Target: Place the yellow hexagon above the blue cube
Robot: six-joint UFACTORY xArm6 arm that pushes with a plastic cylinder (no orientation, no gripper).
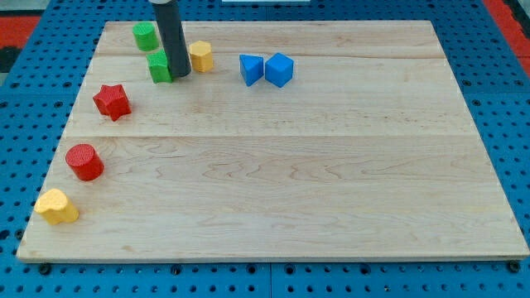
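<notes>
1. Camera view is showing us a pale wooden surface (331, 182) lying on a blue pegboard (505, 99), with our dark rod coming down in the upper left of the frame.
2. We are carrying no jawed end effector, so there is nothing to call wide or narrow; the rod is gripping nothing, and my tip (180, 75) is resting at the surface.
3. My tip is sitting between two blocks: a green block (160, 67), shape unclear because the rod is partly covering it, is touching the rod on the view's left, and the yellow hexagon (201, 56) is lying just beside the rod on the view's right.
4. We are seeing the blue cube (279, 69) further to the view's right in the upper part of the frame, well apart from the yellow hexagon.
5. A blue triangular block (252, 69) is sitting just beside the blue cube on its left, between the cube and the hexagon.
6. A green cylinder (146, 36) is standing near the upper left corner of the surface, above the other green block.
7. A red star (112, 101) is lying at the left of the frame, below the green blocks.
8. A red cylinder (84, 161) is standing lower down along the left edge.
9. A second yellow block (56, 207), rounded and hard to name, is sitting in the lower left corner of the surface.
</notes>
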